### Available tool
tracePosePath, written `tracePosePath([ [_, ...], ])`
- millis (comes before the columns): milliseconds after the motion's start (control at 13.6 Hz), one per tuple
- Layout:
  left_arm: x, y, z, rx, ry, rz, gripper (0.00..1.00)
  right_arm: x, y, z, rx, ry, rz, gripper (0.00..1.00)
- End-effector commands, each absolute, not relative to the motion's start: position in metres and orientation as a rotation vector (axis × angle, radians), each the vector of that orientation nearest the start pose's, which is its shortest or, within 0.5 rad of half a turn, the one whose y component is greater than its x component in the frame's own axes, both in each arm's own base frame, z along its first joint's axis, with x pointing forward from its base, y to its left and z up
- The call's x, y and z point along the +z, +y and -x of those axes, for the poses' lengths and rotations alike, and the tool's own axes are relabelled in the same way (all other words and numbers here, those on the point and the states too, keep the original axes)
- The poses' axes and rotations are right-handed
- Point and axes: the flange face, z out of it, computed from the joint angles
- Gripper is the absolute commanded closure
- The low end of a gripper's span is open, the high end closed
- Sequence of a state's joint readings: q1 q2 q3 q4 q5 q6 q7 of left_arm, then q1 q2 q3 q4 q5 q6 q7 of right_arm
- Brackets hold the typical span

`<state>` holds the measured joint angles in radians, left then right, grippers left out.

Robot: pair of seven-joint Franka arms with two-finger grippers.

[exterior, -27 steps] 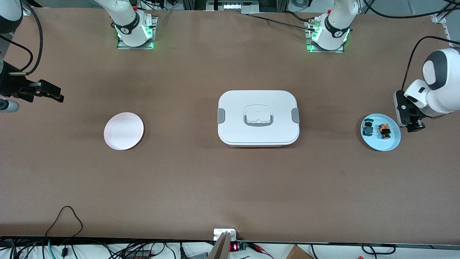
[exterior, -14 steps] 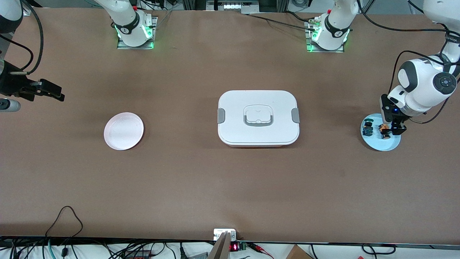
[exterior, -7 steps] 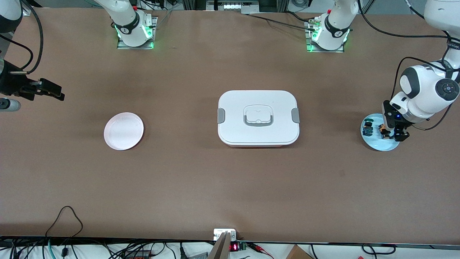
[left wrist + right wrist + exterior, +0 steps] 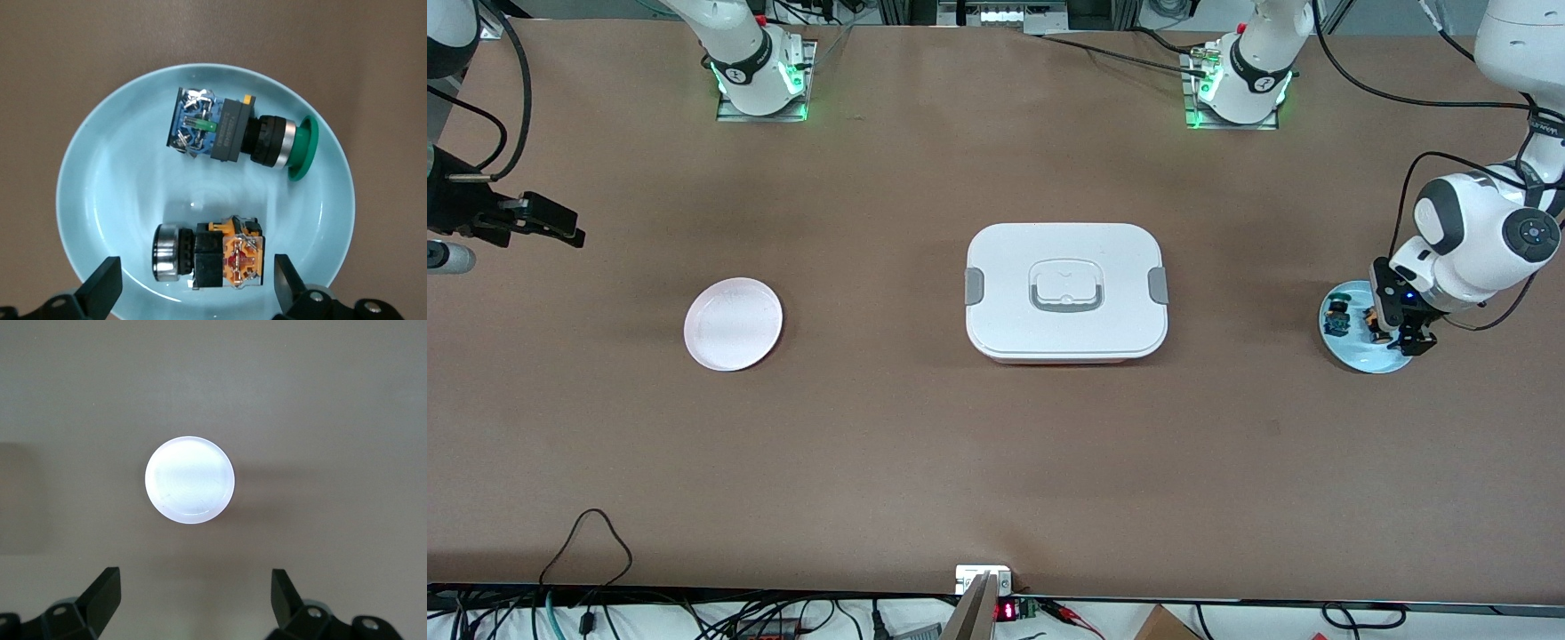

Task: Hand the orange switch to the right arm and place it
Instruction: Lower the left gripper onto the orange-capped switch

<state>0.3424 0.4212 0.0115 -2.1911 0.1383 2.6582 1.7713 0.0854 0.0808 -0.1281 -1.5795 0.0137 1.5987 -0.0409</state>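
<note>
The orange switch (image 4: 210, 257) lies on its side on a light blue plate (image 4: 113, 193) at the left arm's end of the table, its silver cap at one end and its orange body at the other. A blue-green switch (image 4: 233, 133) lies beside it on the same plate. My left gripper (image 4: 193, 287) is open and low over the plate, one finger on each side of the orange switch, not touching it. In the front view the left gripper (image 4: 1396, 336) partly hides the orange switch (image 4: 1369, 318) on the plate (image 4: 1360, 354). My right gripper (image 4: 560, 233) waits open and empty at the right arm's end.
A white lidded box (image 4: 1065, 292) with grey latches stands mid-table. A pale pink plate (image 4: 733, 323) lies toward the right arm's end; it also shows in the right wrist view (image 4: 189, 480). Bare brown table lies between them.
My left gripper has come in over the blue plate and dropped down around the orange switch. The right arm has not moved.
</note>
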Motion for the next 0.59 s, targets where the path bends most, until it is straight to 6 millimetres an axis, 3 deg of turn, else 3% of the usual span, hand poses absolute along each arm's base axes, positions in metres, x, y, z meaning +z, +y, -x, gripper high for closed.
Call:
tracePosePath([
  [0,0.191,0.196,-0.534,0.036,2.131,2.219,0.00,0.587,-0.018,-0.573,0.099,0.005,3.148,0.00],
  [514,0.177,0.198,-0.529,0.038,2.127,2.260,0.00,0.587,-0.018,-0.572,0.106,0.002,3.147,0.00],
])
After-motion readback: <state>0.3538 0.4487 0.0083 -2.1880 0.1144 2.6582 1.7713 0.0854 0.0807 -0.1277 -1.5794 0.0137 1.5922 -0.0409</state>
